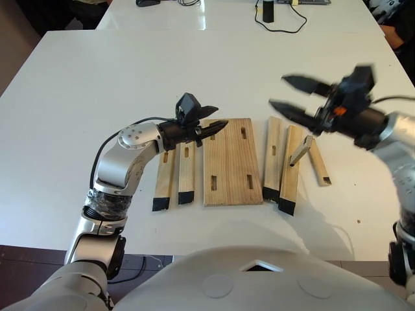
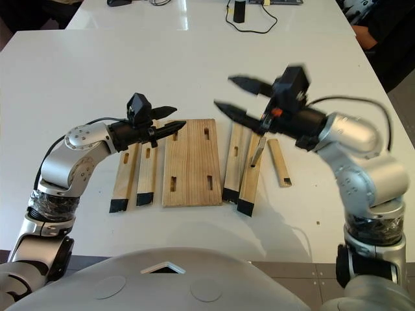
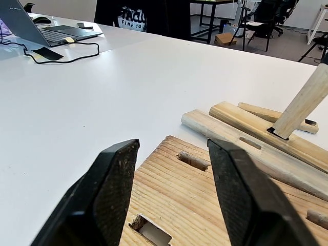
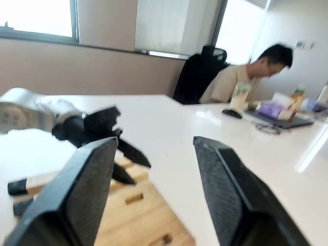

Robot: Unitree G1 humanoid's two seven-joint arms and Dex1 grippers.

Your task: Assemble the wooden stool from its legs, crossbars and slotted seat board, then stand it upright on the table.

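The slotted seat board (image 1: 228, 162) lies flat in the middle of the white table (image 1: 97, 84). Two legs (image 1: 175, 176) lie left of it and two more legs (image 1: 281, 167) lie to its right. A short crossbar (image 1: 300, 150) stands tilted in the slot of the rightmost leg; another crossbar (image 1: 319, 167) lies flat beside it. My left gripper (image 1: 219, 116) hangs open and empty just over the board's far left corner (image 3: 174, 146). My right gripper (image 1: 279, 91) is raised above the far ends of the right legs, open and empty.
At the table's far edge a black cable and a small black object (image 1: 269, 13) lie, with a laptop (image 3: 46, 31) near them. Bare table spreads to the left and behind the parts. The near edge runs just below the legs' black tips.
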